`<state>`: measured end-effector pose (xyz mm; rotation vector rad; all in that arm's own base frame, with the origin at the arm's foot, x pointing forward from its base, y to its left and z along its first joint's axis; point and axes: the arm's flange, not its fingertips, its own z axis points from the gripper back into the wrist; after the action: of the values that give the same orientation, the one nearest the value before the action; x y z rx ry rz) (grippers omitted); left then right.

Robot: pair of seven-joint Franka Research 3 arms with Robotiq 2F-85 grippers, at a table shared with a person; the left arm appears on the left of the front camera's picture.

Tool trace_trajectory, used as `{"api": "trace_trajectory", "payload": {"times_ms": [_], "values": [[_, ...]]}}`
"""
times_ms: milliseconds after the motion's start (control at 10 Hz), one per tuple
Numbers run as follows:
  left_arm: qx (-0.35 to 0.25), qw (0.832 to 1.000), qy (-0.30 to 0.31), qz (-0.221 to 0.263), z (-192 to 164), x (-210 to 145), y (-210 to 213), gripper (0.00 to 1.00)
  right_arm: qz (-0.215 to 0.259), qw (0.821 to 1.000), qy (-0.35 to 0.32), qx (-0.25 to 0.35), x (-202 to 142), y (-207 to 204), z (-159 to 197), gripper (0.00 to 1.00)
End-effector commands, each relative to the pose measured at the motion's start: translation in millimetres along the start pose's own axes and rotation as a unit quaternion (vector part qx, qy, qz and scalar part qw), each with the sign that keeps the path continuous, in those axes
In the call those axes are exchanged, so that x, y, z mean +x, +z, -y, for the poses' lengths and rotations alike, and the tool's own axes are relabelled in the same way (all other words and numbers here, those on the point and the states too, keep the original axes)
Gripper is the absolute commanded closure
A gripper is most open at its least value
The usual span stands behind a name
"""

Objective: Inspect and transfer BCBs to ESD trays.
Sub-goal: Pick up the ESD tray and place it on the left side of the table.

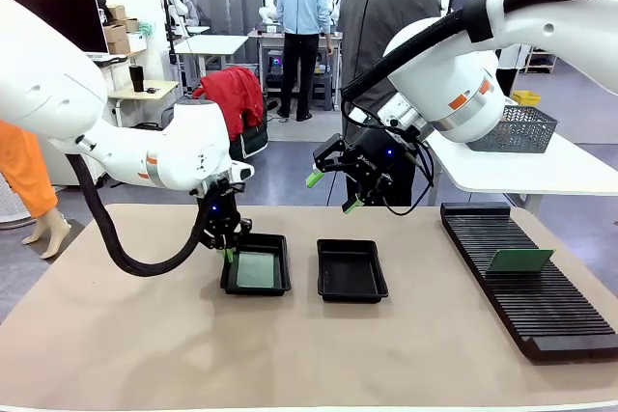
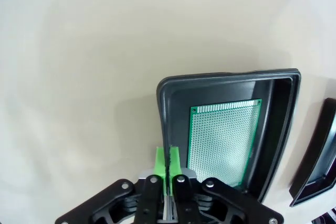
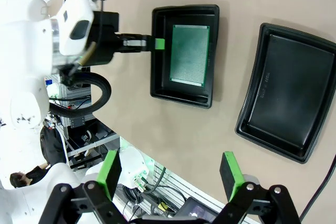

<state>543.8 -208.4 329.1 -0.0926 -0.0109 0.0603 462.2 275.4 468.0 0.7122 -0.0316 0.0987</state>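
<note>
Green board (image 1: 256, 269) lies flat in the left black tray (image 1: 287, 272) near the middle of the bench (image 1: 116, 354); second tray (image 1: 351, 272) sits just beside it. Left tool (image 1: 229, 255), fingers together, meets the first tray's outer rim. Right tool (image 1: 330, 190), fingers apart, hangs raised above the trays.

We counted two ESD trays, the left tray (image 1: 287, 267) at nine o'clock of the right tray (image 1: 351, 270), and two BCBs: the first board (image 1: 257, 270) lay in the left tray, the second board (image 1: 519, 260) leaned on the one ribbed rack (image 1: 541, 306) at three o'clock of both trays. We also counted one wire mesh basket (image 1: 515, 129) at one o'clock, and two grippers, the left gripper (image 1: 229, 255) and the right gripper (image 1: 333, 192).
</note>
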Motion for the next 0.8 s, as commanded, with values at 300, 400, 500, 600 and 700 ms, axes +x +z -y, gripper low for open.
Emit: {"api": "trace_trajectory", "payload": {"times_ms": [300, 400, 500, 600, 700], "values": [[-0.063, 0.996, -0.055, -0.022, -85, 36, 50, 0.97, 0.002, 1.0, -0.004, -0.008, 3, -1, -1, 0.0], [-0.07, 0.995, -0.064, -0.024, -109, 42, 56, 0.97, 0.002, 1.0, -0.004, -0.008, 3, -1, -1, 0.0], [-0.07, 0.995, -0.067, -0.023, -132, 45, 60, 0.97, 0.002, 1.0, -0.004, -0.008, 3, -1, -1, 0.0], [-0.069, 0.995, -0.068, -0.02, -155, 46, 62, 0.97, 0.002, 1.0, -0.004, -0.008, 3, -1, -1, 0.0], [-0.068, 0.995, -0.068, -0.022, -180, 48, 62, 0.97, 0.002, 1.0, -0.004, -0.008, 3, -1, -1, 0.0]]}}
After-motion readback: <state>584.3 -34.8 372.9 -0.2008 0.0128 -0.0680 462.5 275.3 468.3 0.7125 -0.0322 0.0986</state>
